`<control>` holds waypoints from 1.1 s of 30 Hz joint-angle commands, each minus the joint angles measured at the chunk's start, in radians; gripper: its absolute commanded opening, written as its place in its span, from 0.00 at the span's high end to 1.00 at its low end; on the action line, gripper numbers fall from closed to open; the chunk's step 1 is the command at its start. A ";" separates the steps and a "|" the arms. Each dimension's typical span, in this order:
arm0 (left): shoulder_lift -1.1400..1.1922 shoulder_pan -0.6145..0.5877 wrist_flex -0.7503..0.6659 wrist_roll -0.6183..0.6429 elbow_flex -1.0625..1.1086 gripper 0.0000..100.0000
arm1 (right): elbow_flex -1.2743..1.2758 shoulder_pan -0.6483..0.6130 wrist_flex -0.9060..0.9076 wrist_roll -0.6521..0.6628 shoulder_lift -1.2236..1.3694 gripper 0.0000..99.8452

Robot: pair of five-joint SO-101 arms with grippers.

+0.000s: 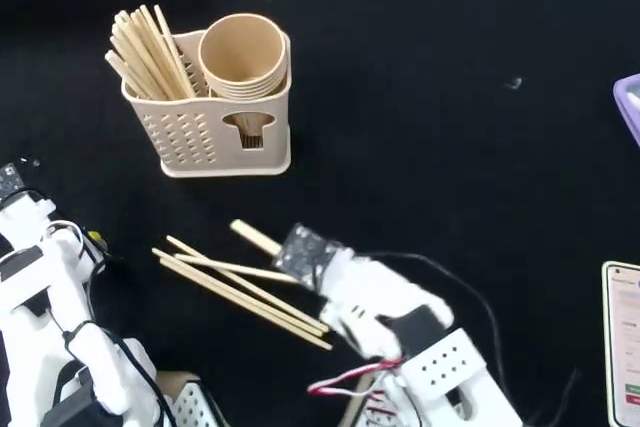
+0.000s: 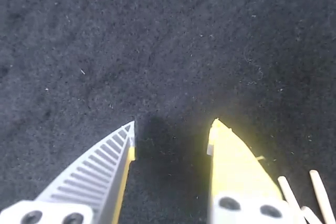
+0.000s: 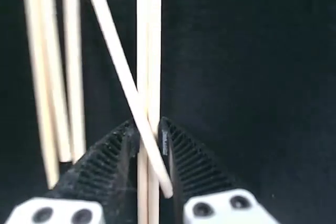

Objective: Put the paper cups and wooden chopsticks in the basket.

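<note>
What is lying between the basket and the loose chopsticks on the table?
Nothing. In the high view, the stretch between the basket and the loose chopsticks is bare black table.

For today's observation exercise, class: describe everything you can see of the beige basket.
The basket is beige, plastic-looking, with rows of small holes and a keyhole-shaped cut-out in its front wall. It stands upright on the black table. In one side lean wooden chopsticks; in the other sit stacked paper cups.
</note>
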 commanded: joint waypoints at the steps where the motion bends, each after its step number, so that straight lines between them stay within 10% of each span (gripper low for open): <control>1: -0.014 0.012 -0.012 -0.005 -0.008 0.78 | -0.022 0.140 0.009 0.124 -0.021 0.99; 33: -0.014 0.012 -0.014 -0.005 -0.008 0.78 | -0.415 0.344 -0.055 0.112 0.757 0.84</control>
